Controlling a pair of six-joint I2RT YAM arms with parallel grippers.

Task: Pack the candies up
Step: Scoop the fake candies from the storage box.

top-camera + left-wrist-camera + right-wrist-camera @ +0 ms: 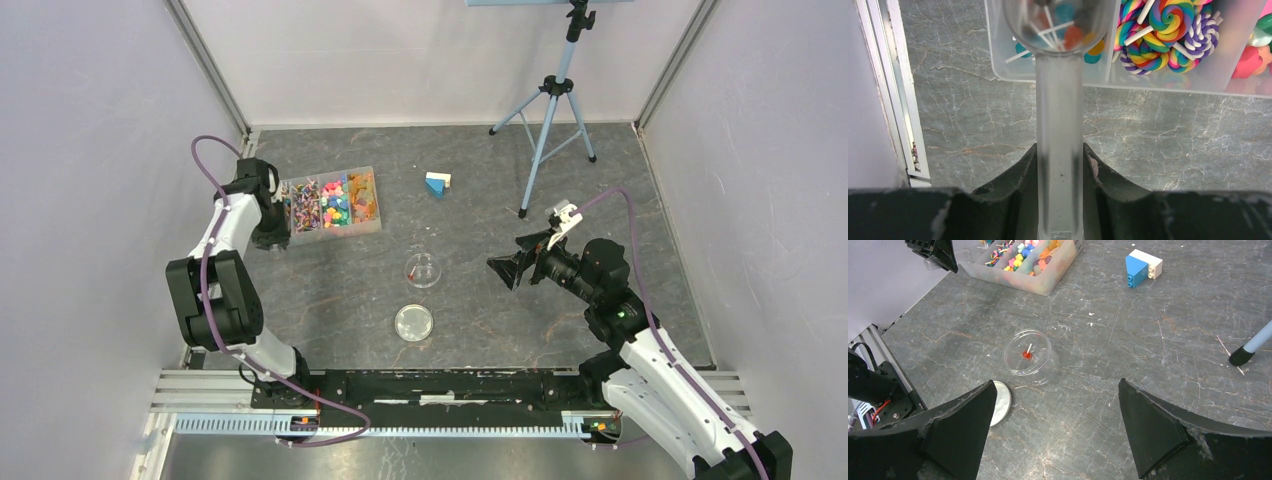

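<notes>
The candies (335, 200) are small multicoloured sweets and swirl lollipops (1158, 30) in a clear divided box (372, 228) at the back left; they also show in the right wrist view (1023, 252). My left gripper (1059, 165) is shut on the handle of a translucent scoop (1059, 115), whose bowl hangs over the box's left compartment. In the top view the left gripper (275, 225) is at the box's left end. A clear cup (424, 270) holds one red lollipop (1026, 354). My right gripper (1057, 384) is open and empty, above the table to the right of the cup.
A round clear lid (414, 322) lies flat near the cup. A blue-and-white block (437, 183) sits behind the cup. A tripod (550, 110) stands at the back right, one foot (1243, 355) near my right arm. A metal rail (893, 100) runs along the left wall.
</notes>
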